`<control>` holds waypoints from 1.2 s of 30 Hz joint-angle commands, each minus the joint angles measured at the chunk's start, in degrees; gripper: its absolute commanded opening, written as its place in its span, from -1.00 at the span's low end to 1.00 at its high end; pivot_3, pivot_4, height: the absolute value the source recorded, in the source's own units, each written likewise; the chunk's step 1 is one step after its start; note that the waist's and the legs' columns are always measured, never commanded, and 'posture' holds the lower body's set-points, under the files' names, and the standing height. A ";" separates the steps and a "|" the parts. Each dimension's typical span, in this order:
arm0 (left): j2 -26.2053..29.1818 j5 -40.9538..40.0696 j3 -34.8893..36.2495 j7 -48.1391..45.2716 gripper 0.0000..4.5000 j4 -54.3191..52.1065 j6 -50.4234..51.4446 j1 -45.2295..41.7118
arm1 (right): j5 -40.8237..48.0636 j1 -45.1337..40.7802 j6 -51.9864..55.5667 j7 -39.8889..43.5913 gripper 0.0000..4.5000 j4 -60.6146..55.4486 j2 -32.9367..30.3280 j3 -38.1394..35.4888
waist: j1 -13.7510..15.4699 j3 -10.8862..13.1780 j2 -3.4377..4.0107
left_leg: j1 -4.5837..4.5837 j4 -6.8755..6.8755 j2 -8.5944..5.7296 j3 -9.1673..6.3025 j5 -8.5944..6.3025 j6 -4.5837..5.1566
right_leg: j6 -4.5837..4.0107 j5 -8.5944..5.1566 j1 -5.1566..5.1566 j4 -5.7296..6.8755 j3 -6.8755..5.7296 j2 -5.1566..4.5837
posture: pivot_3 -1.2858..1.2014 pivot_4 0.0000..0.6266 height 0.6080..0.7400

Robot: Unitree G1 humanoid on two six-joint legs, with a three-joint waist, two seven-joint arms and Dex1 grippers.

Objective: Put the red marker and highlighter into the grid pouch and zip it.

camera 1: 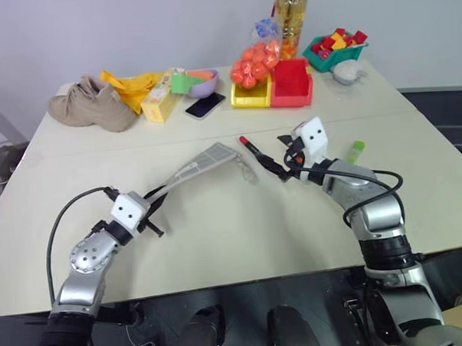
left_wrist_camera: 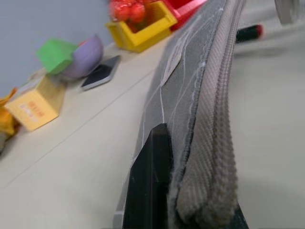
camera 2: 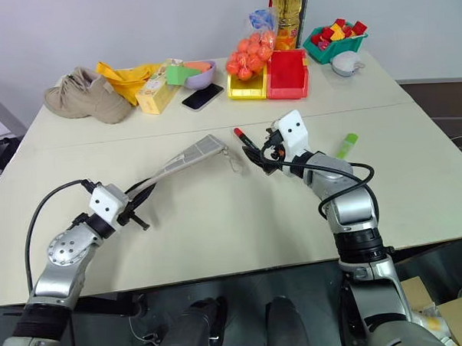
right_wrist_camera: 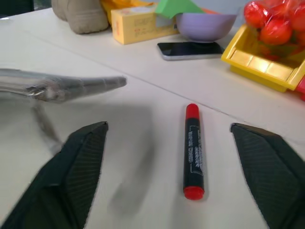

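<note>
A smooth beige table meets a pale wall. The left gripper pinches the ribbed grid pouch mid-frame; the right gripper gapes over the glossy red marker; the stubby highlighter lies right.

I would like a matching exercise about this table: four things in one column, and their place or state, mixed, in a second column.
Things:
1. grid pouch
2. red marker
3. highlighter
4. phone

Places or states:
A. lies on the table before the open right tool
B. lies beside the purple bowl
C. held at one end by the shut left tool, lifted
D. lies alone past the right arm

Pairs: 1-C, 2-A, 3-D, 4-B
</note>
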 commanded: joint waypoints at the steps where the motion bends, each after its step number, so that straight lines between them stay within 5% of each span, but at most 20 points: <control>1: -1.41 2.52 1.02 3.67 -1.00 -4.86 3.25 0.17 | 2.17 0.36 1.23 0.01 0.87 -3.82 1.24 0.63 | 0.05 0.00 0.00 | -0.01 0.00 0.00 0.00 0.00 0.00 | 0.00 0.00 0.00 0.00 0.00 0.00 | 0.03 -0.52 1.00; 13: -3.86 6.94 -0.49 4.32 -1.00 -6.80 4.65 -0.56 | 2.02 -1.92 2.61 -3.78 0.87 -1.54 7.68 3.91 | 0.13 0.00 0.00 | -0.11 0.03 -0.01 0.01 0.01 -0.02 | 0.00 0.00 -0.06 0.00 0.00 -0.01 | 0.03 -0.52 1.00; 17: -4.08 7.65 -0.51 4.26 -1.00 -7.06 4.59 -0.54 | 1.73 -3.24 2.33 -5.08 0.35 1.56 8.97 3.69 | 0.11 0.00 0.00 | -0.11 0.02 -0.01 0.01 0.01 -0.03 | 0.00 0.00 -0.06 0.00 -0.01 -0.01 | 0.03 -0.52 1.00; 23: -4.51 8.73 -0.58 5.05 -1.00 -8.13 4.39 0.31 | 1.29 -4.14 1.44 -4.51 -0.97 1.59 8.89 5.04 | 0.06 0.00 0.00 | -0.12 0.01 -0.01 0.01 0.02 -0.03 | 0.00 0.00 -0.08 -0.01 -0.01 -0.01 | 0.03 -0.52 1.00; 36: -10.06 14.34 -5.03 9.25 -1.00 -12.45 9.86 0.72 | -5.24 -5.97 1.16 0.81 -0.97 -6.67 9.36 20.96 | 0.07 0.00 0.00 | -0.13 0.01 -0.01 0.00 0.02 -0.03 | 0.00 0.00 -0.12 -0.01 -0.02 0.00 | 0.03 -0.52 1.00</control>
